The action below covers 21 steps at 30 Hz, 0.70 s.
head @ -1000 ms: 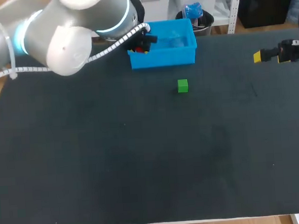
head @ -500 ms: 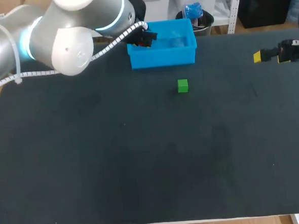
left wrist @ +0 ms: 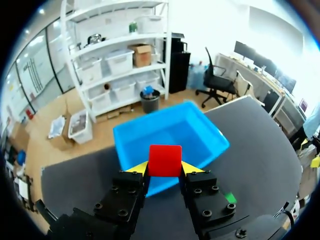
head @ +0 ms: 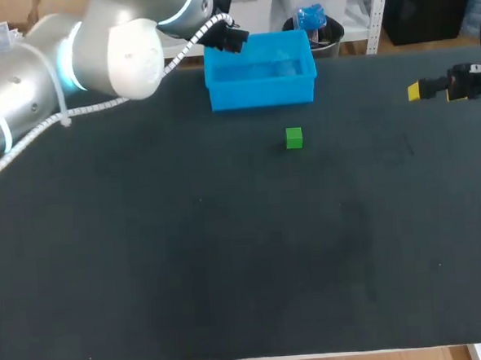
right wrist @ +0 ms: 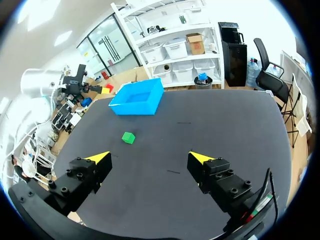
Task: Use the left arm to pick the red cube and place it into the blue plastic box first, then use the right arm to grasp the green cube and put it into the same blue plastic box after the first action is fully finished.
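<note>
The red cube (left wrist: 165,160) is pinched between the yellow tips of my left gripper (left wrist: 165,169), which is shut on it. The cube hangs by the far left corner of the blue plastic box (left wrist: 207,127), whose inside looks bare. Seen from the head camera, my left gripper (head: 229,40) is at the blue box's (head: 261,93) far left corner, and the red cube is hidden. The green cube (head: 294,137) lies on the dark mat in front of the box. Far to the right, my right gripper (head: 419,91) stands open and holds nothing; it (right wrist: 151,159) is well short of the green cube (right wrist: 128,137).
The dark mat (head: 229,254) covers the table, with open room around the green cube. My left arm's big elbow (head: 118,49) hangs over the table's far left part. The right wrist view also takes in the blue box (right wrist: 132,108).
My left gripper, still holding the red cube, has moved from the box's left inside up and back toward its far left corner. The right arm and the green cube have stayed put.
</note>
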Available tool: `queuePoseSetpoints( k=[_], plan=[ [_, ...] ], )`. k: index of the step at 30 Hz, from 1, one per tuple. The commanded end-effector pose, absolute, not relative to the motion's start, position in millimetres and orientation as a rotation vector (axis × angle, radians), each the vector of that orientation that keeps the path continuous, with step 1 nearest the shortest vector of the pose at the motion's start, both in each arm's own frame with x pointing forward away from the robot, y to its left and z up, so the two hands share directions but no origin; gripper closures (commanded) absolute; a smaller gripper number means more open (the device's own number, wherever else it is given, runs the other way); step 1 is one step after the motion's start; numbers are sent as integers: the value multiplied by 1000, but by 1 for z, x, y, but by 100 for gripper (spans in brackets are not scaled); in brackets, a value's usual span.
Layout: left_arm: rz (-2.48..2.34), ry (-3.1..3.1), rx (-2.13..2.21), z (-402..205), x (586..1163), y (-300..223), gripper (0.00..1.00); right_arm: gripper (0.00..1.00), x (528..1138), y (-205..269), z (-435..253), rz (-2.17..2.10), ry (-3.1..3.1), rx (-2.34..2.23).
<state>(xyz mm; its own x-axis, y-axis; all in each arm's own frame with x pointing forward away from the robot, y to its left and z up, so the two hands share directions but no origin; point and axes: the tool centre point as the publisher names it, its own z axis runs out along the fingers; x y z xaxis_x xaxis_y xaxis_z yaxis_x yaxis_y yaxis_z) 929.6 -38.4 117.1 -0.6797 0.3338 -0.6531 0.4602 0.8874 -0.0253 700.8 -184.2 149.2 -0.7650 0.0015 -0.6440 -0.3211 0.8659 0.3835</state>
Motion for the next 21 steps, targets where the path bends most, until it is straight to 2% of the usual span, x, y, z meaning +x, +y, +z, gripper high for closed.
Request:
queuePoseSetpoints(
  k=[1,21],
  plan=[
    [-259,2381,578,104,951,-50,100,0,701,-184,149,636,2372,-231],
    [-264,2496,552,54,975,-68,100,0,701,-184,149,636,2372,-231]
  ],
)
